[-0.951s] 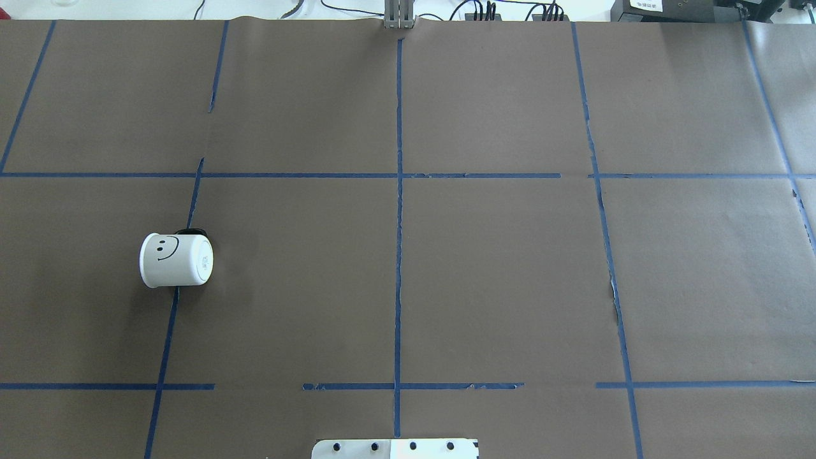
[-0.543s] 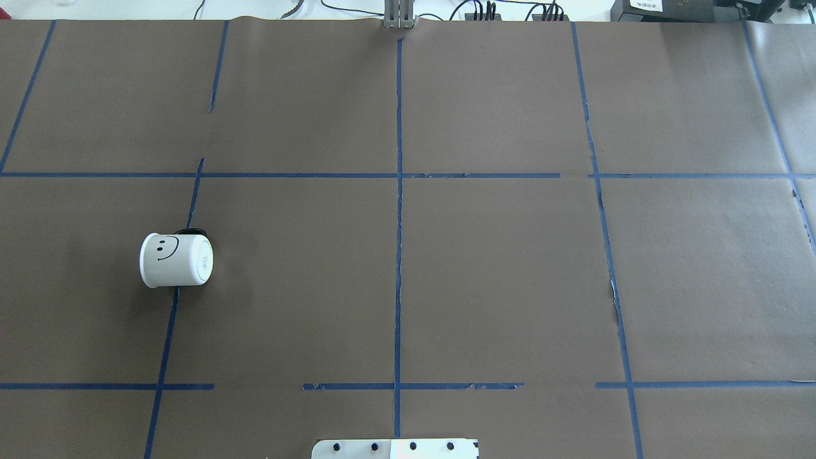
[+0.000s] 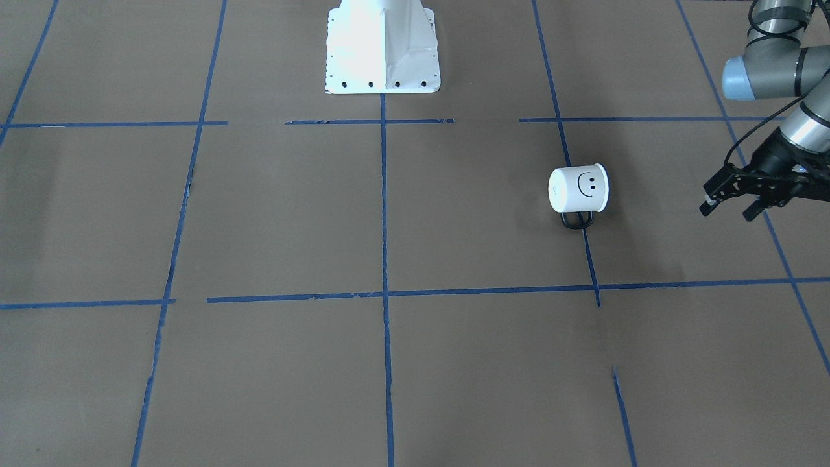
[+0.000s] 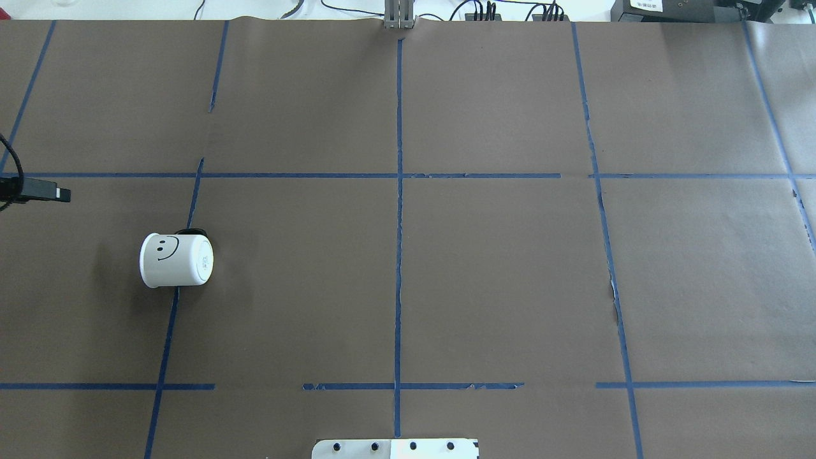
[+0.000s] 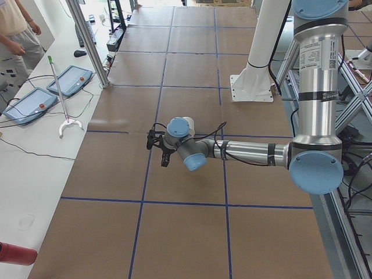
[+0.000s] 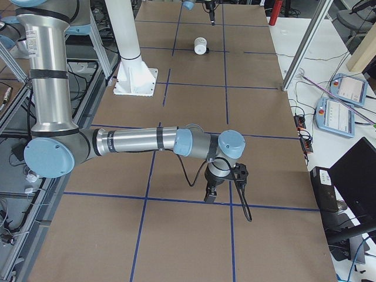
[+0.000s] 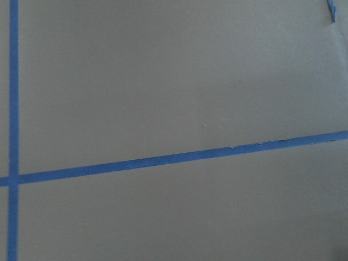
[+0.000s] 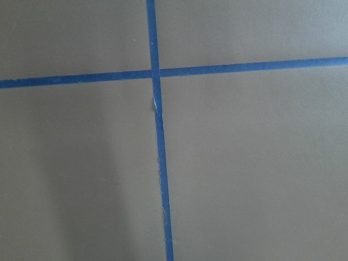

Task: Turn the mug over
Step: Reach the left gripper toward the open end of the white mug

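The white mug [image 4: 172, 260] lies on its side on the brown paper, left of the middle. Its smiley face points up, its base points toward the table's centre, and its black handle [image 3: 577, 220] rests on the far side. It also shows in the front view [image 3: 578, 189] and, small, in the right side view [image 6: 201, 46]. My left gripper [image 3: 727, 209] hovers open and empty beyond the mug's rim side, apart from it. One finger [image 4: 46, 190] of it shows at the overhead view's left edge. My right gripper [image 6: 210, 197] shows only in the right side view, open and empty.
The robot's white base plate [image 4: 395, 448] sits at the near table edge. Blue tape lines [image 4: 398, 223] divide the paper into squares. A side bench with tablets [image 5: 70, 79] and a person [image 5: 14, 29] are beyond the table's far edge.
My left gripper's finger has come into the overhead view at the left edge. The mug has not moved.
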{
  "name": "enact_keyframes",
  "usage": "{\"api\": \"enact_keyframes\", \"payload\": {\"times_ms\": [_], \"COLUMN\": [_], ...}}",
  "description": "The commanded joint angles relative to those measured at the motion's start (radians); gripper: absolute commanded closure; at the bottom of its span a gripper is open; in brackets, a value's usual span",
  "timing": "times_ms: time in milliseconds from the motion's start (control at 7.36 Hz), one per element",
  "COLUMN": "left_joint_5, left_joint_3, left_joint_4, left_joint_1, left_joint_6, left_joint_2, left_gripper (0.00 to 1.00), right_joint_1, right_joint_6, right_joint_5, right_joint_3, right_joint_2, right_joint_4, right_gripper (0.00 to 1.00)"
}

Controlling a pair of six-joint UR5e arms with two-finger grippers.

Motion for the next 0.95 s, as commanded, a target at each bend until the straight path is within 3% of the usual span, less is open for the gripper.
{"api": "enact_keyframes", "payload": {"times_ms": [0, 272, 543, 815], "left_joint_5": [0.024, 0.165, 0.305, 0.315], "left_joint_3": [0.002, 0.025, 0.127, 0.192], "left_joint_4": [-0.318, -0.562, -0.77, -0.832], "left_joint_1": [0.112, 0.232, 0.301, 0.333], "left_joint_6": [-0.365, -0.576, -0.599, -0.631], "left_joint_2": [0.016, 0.016, -0.011, -0.054], "left_gripper": [0.0, 0.0, 0.0, 0.0], "right_joint_1": [0.0, 0.0, 0.0, 0.0], "right_joint_6": [0.0, 0.0, 0.0, 0.0], "right_joint_5": [0.0, 0.0, 0.0, 0.0], "right_joint_3": [0.0, 0.0, 0.0, 0.0], "right_joint_2": [0.0, 0.0, 0.0, -0.001], "right_joint_4": [0.0, 0.0, 0.0, 0.0], "right_gripper": [0.0, 0.0, 0.0, 0.0]}}
